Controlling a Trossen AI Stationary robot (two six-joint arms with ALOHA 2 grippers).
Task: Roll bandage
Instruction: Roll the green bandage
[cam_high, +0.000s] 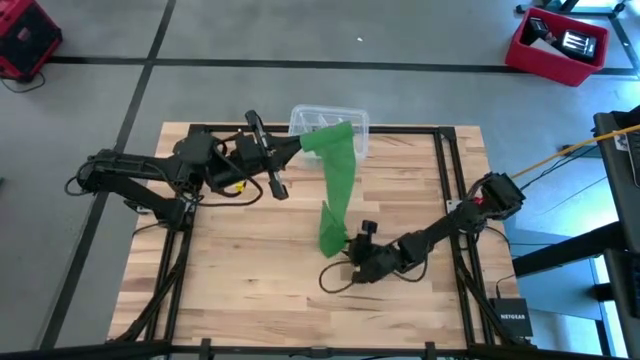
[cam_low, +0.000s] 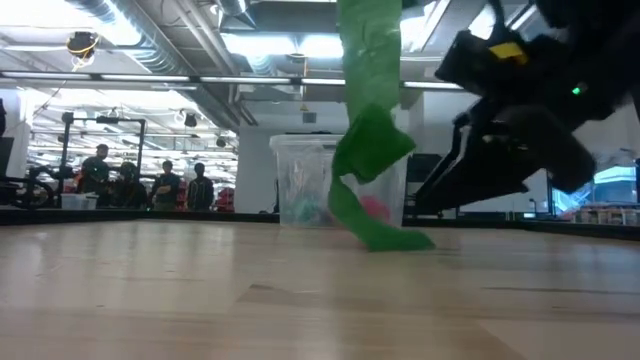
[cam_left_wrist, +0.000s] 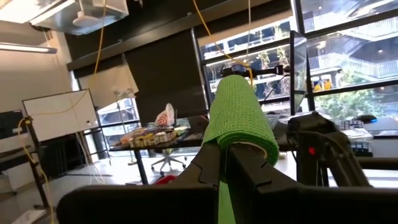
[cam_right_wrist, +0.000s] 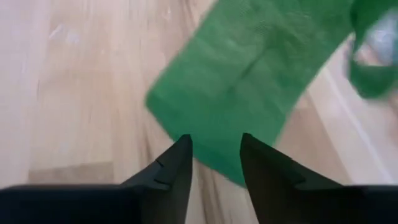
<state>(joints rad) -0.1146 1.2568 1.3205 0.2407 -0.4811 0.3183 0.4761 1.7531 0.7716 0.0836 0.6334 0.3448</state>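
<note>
From above, the bandage runs as a long strip from the left pincer, raised near the far edge of the desk, down to a crumpled end near the desk's middle. The left pincer is clamped shut on the upper end. The right pincer lies low, right at that lower end. The risk: if it grips only a loose fold, the strip could slip free or bunch instead of rolling.

At desk height, the strip hangs, folds over, and its tail touches the wood before a clear plastic box. A twist there could carry into the roll.

The left wrist view shows its fingers pinched on the fabric.

The right wrist view shows its fingers partly apart, tips at the bandage's edge, holding nothing I can see.
</note>
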